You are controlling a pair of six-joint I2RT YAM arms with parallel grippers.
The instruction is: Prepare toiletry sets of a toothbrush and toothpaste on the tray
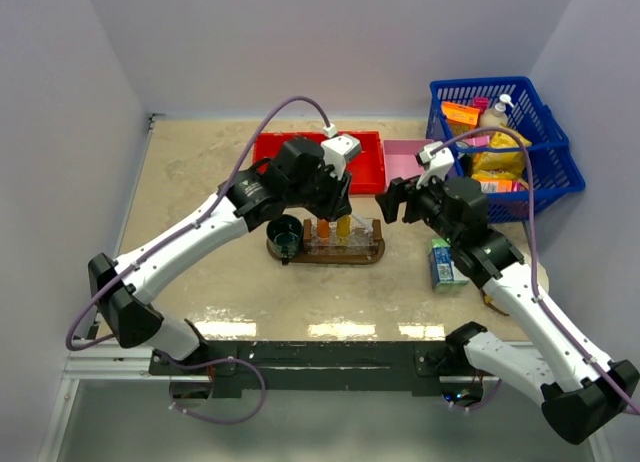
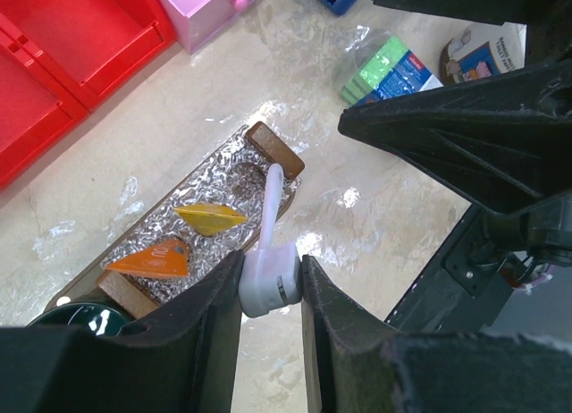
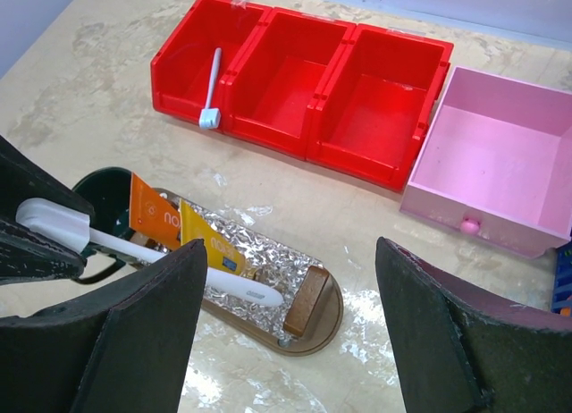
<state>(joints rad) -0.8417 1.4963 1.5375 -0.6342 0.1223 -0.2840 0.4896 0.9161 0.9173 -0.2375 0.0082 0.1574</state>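
Note:
My left gripper (image 2: pixel 273 288) is shut on the capped head end of a white toothbrush (image 2: pixel 271 252). The brush slants down so its handle tip rests over the foil-lined brown tray (image 1: pixel 372 254). Two toothpaste tubes stand upright in the tray, a deep orange one (image 3: pixel 147 214) and a yellower one (image 3: pixel 207 239), with the held toothbrush (image 3: pixel 206 277) crossing in front of them. My right gripper (image 3: pixel 290 248) hangs open just right of the tray (image 3: pixel 326 328), with nothing between its fingers. Another toothbrush (image 3: pixel 211 87) lies in the red bin's left compartment.
The red three-compartment bin (image 1: pixel 365 152) and a pink box (image 1: pixel 405 160) stand behind the tray. A dark green cup (image 1: pixel 284 234) sits at the tray's left end. A blue basket of goods (image 1: pixel 540 112) is at the back right, and a green-blue carton (image 1: pixel 447 262) lies under my right arm.

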